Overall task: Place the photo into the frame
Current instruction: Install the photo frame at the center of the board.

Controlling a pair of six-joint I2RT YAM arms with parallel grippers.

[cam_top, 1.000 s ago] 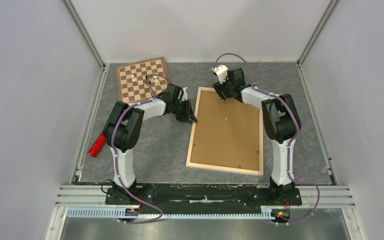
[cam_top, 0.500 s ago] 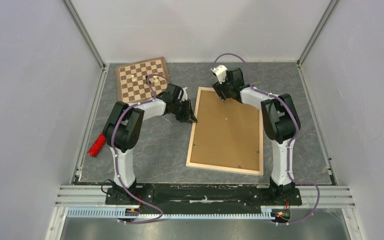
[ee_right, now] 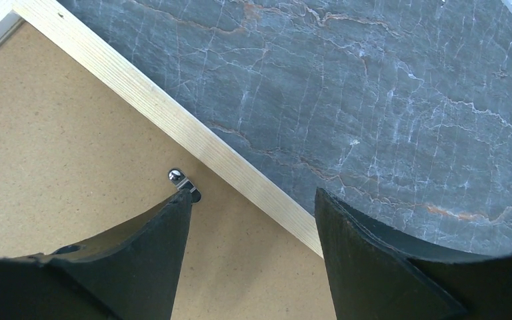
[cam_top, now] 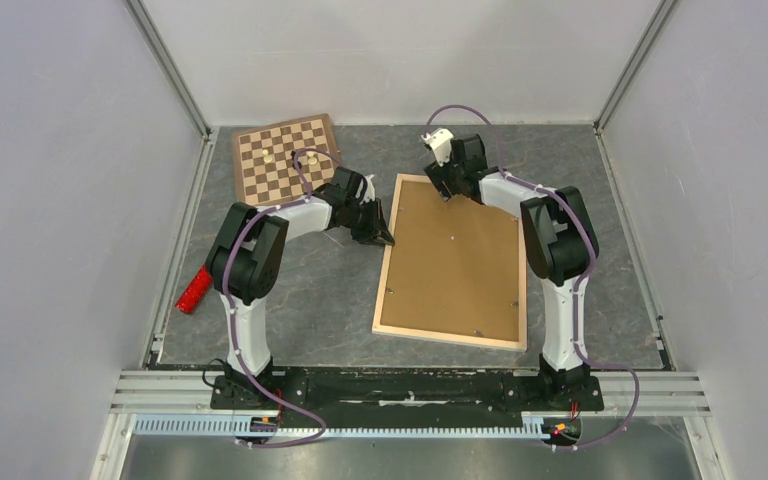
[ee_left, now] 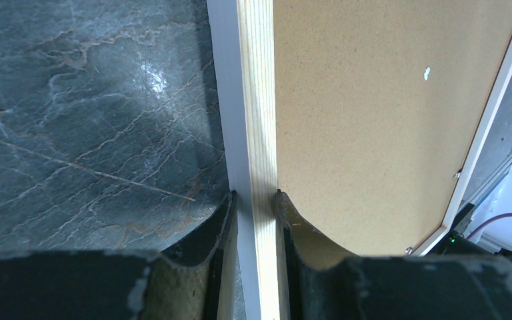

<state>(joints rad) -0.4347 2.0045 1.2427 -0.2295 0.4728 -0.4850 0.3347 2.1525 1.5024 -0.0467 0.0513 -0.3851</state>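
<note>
Low in the top view, centre-right: large rectangular light-wood frame [cam_top: 448, 337] lies face-down on the dark grey marbled desk [cam_top: 330, 290], plain brown backing board [cam_top: 455, 260] filling it. Small red block [cam_top: 192, 290] at lower left, well apart. Photo not visible in any view; maybe under the board, cannot tell. Mid-picture, left pincer [ee_left: 256, 197] is nipped narrow onto the frame's left bar, one finger each side of the wood. Higher up, right pincer [ee_right: 253, 195] gapes wide, holding nothing, straddling the far bar, one finger just beside a small silver metal clip [ee_right: 185, 185] on the board. Checkered wooden chessboard [cam_top: 285, 160] upper left, few pieces on it. Risks: left grip is on a thin bar near its middle, so a lift could twist or drop the frame. Right finger may slip off the tiny clip or scrape the board. An unturned clip would jam the board.
</note>
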